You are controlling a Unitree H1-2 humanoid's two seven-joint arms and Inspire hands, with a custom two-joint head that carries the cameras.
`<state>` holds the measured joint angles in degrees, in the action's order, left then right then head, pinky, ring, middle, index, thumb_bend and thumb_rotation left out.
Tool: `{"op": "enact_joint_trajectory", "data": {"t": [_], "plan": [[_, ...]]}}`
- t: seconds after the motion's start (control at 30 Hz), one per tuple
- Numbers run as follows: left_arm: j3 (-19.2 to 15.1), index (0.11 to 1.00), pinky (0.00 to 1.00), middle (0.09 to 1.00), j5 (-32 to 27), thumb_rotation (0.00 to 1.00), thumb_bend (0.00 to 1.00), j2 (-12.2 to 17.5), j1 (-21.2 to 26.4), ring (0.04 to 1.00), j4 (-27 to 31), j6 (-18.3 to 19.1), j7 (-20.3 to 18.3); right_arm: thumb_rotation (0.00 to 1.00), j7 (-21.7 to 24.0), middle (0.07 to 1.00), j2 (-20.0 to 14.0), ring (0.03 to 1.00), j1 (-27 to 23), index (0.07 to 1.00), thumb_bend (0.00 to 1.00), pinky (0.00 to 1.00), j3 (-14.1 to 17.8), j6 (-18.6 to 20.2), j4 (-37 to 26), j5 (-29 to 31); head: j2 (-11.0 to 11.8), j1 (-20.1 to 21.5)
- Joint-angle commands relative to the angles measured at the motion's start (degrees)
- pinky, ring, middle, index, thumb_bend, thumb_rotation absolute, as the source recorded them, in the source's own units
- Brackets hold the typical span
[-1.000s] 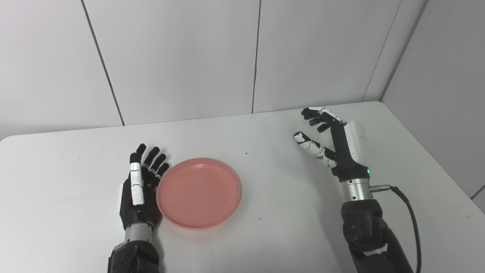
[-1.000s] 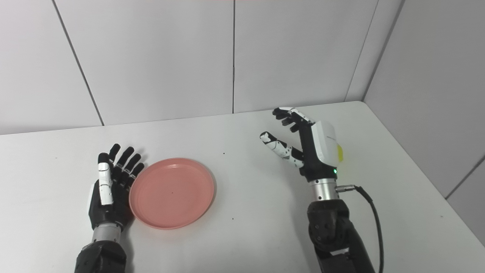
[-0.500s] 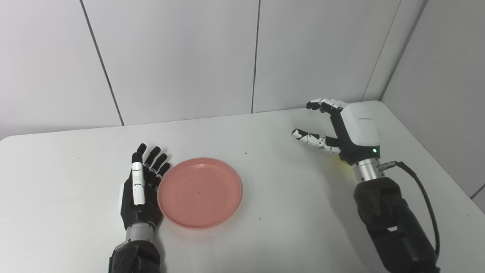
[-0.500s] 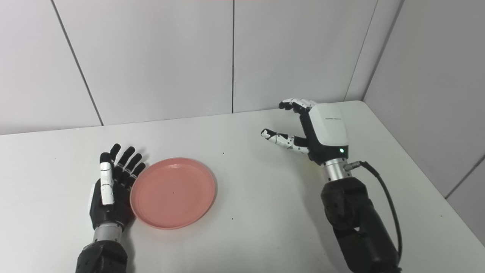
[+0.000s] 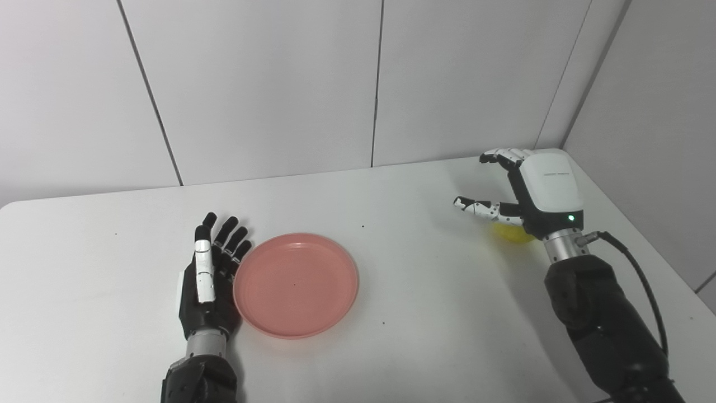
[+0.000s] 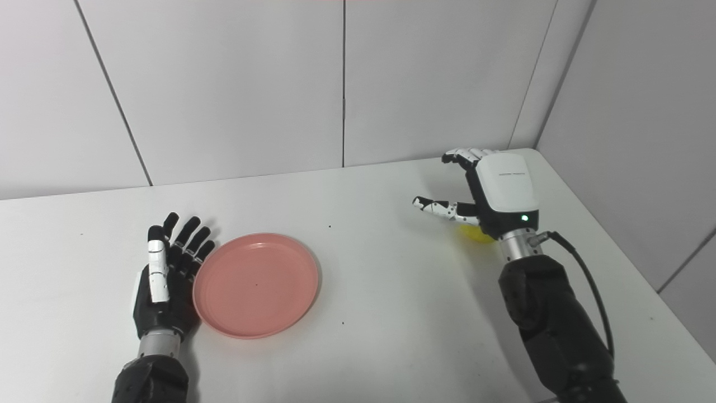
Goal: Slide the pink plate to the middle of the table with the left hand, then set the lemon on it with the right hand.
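Fingers, right hand (image 5: 531, 193): spread and curved, poised over the lemon (image 5: 512, 234), holding nothing.
Fingers, left hand (image 5: 210, 274): apart and extended, flat beside the pink plate (image 5: 295, 284), its rim touching or just beside them; contact cannot be told.
Lemon: on the tabletop (image 5: 425, 291) near the right edge, mostly hidden under the right palm; probably firm, rounded and apt to roll, so best enclosed across its middle.
Pink plate: left of centre; likely light, stiff and smooth, sliding easily under a push on its raised rim.
Edges: lemon sits close to the right edge and far corner.
Open room: bare tabletop between plate and lemon permits a straight carry.
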<state>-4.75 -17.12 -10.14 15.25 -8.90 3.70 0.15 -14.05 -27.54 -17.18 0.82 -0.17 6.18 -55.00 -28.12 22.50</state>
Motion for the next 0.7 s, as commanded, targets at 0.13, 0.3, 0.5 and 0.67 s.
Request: {"op": "enact_joint_trajectory", "data": {"t": [0.13,0.3,0.5,0.67], "plan": [[0.17,0.919,0.85,0.848,-0.14,0.76,0.74,-0.30,-0.13,0.839,0.07,2.04,0.23,0.86,-2.28,0.713,-2.18,0.690,-1.67,0.671,0.88,0.66,0.75,2.49,1.83,0.36,-0.18,-0.11],[0.42,0.902,0.84,0.834,0.41,0.76,0.73,-0.18,-0.19,0.833,0.25,1.99,0.33,0.85,-1.90,0.721,-2.69,0.698,-1.82,0.682,0.87,0.65,0.49,3.39,3.76,1.00,-0.26,-0.29],[0.27,0.911,0.84,0.833,0.11,0.75,0.74,-0.41,-0.13,0.831,0.79,2.75,0.52,0.85,-2.09,0.718,-3.33,0.701,-2.82,0.680,0.87,0.65,-0.40,3.38,6.78,1.32,-0.32,-0.34],[0.29,0.908,0.84,0.831,0.21,0.75,0.74,-0.45,-0.37,0.827,0.77,2.61,0.47,0.87,-1.94,0.720,-3.86,0.703,-3.19,0.674,0.87,0.64,-1.23,3.88,8.34,1.81,-0.44,-0.33]]}}
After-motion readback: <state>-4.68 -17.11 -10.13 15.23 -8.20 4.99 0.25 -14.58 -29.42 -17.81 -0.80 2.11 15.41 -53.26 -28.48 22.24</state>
